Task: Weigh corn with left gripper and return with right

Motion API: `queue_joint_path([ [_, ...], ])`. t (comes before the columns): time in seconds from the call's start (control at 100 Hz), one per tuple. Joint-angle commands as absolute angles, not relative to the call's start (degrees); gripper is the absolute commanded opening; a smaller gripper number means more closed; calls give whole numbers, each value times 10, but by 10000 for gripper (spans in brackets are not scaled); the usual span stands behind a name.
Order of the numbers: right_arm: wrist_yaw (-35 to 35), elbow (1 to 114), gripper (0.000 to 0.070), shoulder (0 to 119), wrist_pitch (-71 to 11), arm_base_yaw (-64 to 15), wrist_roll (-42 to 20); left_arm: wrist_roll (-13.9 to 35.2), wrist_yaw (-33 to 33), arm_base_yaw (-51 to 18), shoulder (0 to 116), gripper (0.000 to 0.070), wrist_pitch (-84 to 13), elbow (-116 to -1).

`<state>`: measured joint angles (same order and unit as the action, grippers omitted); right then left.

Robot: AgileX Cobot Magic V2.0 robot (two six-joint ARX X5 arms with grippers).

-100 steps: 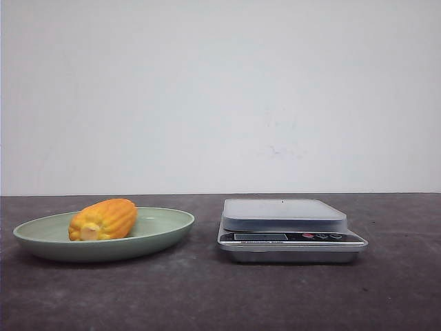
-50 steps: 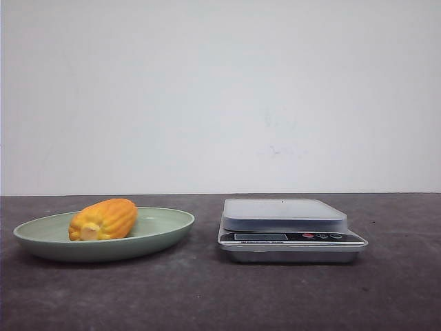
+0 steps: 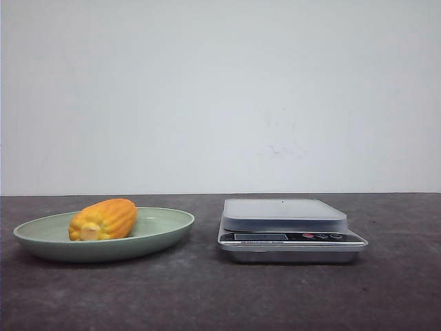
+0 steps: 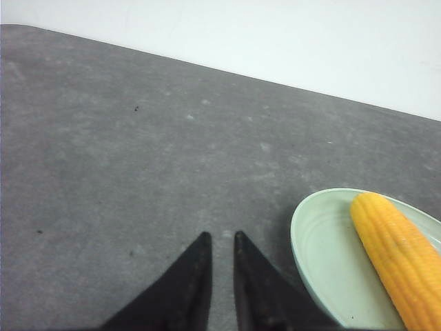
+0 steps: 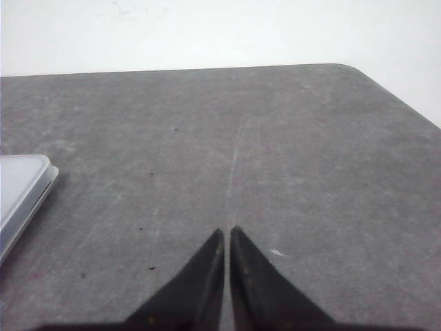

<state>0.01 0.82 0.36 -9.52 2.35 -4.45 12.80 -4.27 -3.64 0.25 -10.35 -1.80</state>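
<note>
The corn (image 3: 103, 219), a stubby yellow-orange cob with a pale core end, lies on the pale green plate (image 3: 165, 224) at the left of the table. It also shows in the left wrist view (image 4: 400, 255) on the plate (image 4: 324, 248). My left gripper (image 4: 221, 238) hovers over bare table beside the plate's rim, empty, its jaws nearly together with a narrow gap. My right gripper (image 5: 227, 231) is over bare table to the right of the scale, shut and empty. Neither gripper shows in the front view.
A silver kitchen scale (image 3: 284, 214) with a flat weighing pan and a front display stands right of the plate; its corner shows in the right wrist view (image 5: 21, 186). The dark grey table ends at a white wall behind, with a rounded far right corner (image 5: 351, 69).
</note>
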Motion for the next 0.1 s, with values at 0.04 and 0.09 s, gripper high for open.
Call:
queue_joint_path([
  [0.04,0,6,10,2,-88,25,-40,122,-42,-36,2,22,-107,-8],
  [0.09,0,6,9,2,-88,25,-40,122,-42,-36,2,22,-107,-8],
])
